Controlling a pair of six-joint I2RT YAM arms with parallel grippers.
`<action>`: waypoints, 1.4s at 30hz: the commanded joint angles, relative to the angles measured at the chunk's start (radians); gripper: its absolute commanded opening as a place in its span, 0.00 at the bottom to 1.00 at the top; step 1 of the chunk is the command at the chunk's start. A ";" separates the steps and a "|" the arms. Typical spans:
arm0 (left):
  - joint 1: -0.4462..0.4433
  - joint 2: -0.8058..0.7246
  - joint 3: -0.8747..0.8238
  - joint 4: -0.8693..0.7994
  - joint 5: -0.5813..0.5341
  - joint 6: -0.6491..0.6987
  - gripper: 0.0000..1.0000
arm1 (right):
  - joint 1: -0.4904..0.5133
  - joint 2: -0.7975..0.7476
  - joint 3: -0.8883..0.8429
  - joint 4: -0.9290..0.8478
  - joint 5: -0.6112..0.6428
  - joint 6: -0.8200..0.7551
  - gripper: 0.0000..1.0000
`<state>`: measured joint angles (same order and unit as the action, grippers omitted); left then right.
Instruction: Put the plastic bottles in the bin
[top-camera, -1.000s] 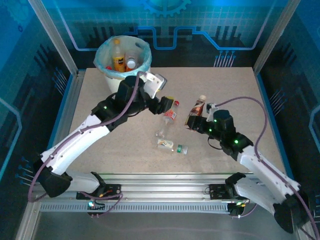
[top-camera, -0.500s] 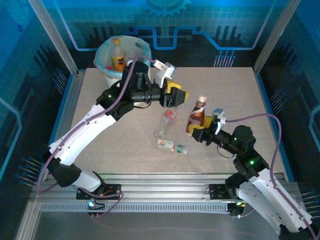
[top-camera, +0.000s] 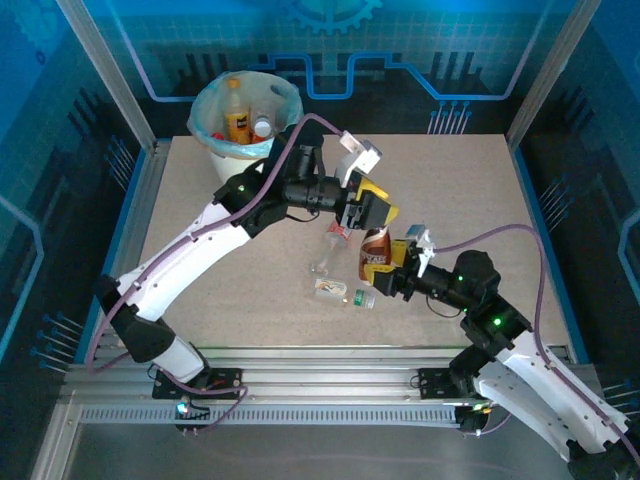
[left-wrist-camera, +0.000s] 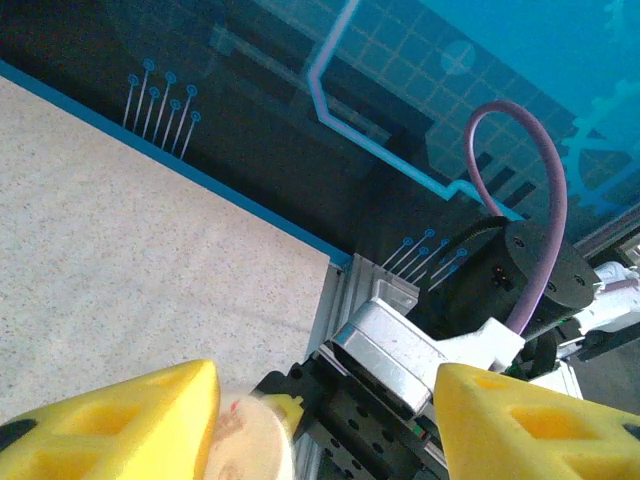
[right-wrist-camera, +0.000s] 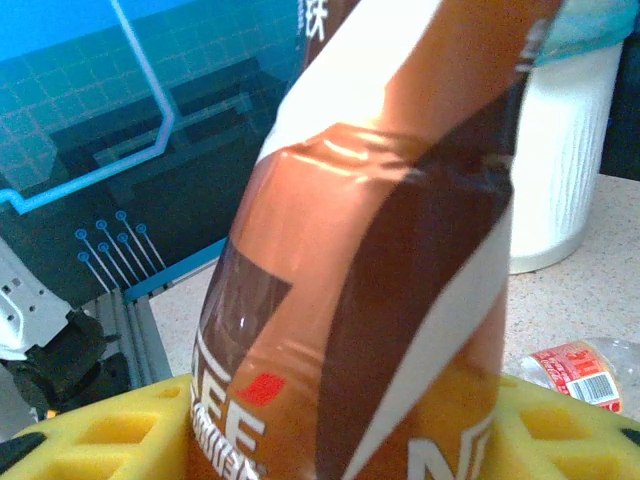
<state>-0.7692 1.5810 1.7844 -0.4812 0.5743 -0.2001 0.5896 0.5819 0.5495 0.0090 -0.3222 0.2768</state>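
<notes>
Plastic bottles (top-camera: 338, 246): two out on the table (top-camera: 470, 190), one in the right gripper, more in the bin.

Nearest, lower centre of the top view: green-capped bottle (top-camera: 346, 293), small, lying on its side, cap toward the right, untouched.

Just to its right and a little farther back: right gripper (top-camera: 388, 266), yellow fingers closed on the lower body of the brown-labelled bottle (top-camera: 374, 252). The right wrist view confirms this: the brown, white and dark label sits between the two yellow pads (right-wrist-camera: 95, 430), both pressed against it. Bottle is held roughly upright, leaning slightly. Whether its base touches the table, cannot tell.

Left of it: red-labelled bottle (top-camera: 334, 243), lying on the table, clear body running toward the lower left. It also shows at the lower right of the right wrist view.

Directly over the brown-labelled bottle's top: left gripper (top-camera: 377, 214), reaching in from the upper left. In the left wrist view its yellow fingers (left-wrist-camera: 110, 425) are apart. The cream cap (left-wrist-camera: 248, 445) sits between them, against the left-hand finger, with a clear gap to the right-hand one. Not clamped.

Farthest, upper left corner of the table: bin (top-camera: 203, 112), white, light-blue liner over the rim. Inside are an upright orange-labelled bottle (top-camera: 238, 122) and a white-capped one (top-camera: 262, 127) beside it.
</notes>
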 joint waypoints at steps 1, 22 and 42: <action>-0.015 0.019 0.042 -0.072 0.029 0.047 0.57 | 0.021 -0.008 0.039 0.034 0.009 -0.040 0.56; -0.018 0.032 0.045 -0.103 -0.052 0.059 0.58 | 0.034 -0.054 0.035 0.011 0.031 -0.053 0.54; -0.016 -0.027 0.039 -0.107 -0.123 0.062 0.01 | 0.041 -0.007 0.067 0.000 0.180 0.004 0.85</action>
<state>-0.7811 1.6054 1.8042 -0.5797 0.4835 -0.1474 0.6170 0.5755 0.5850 -0.0223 -0.2070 0.2661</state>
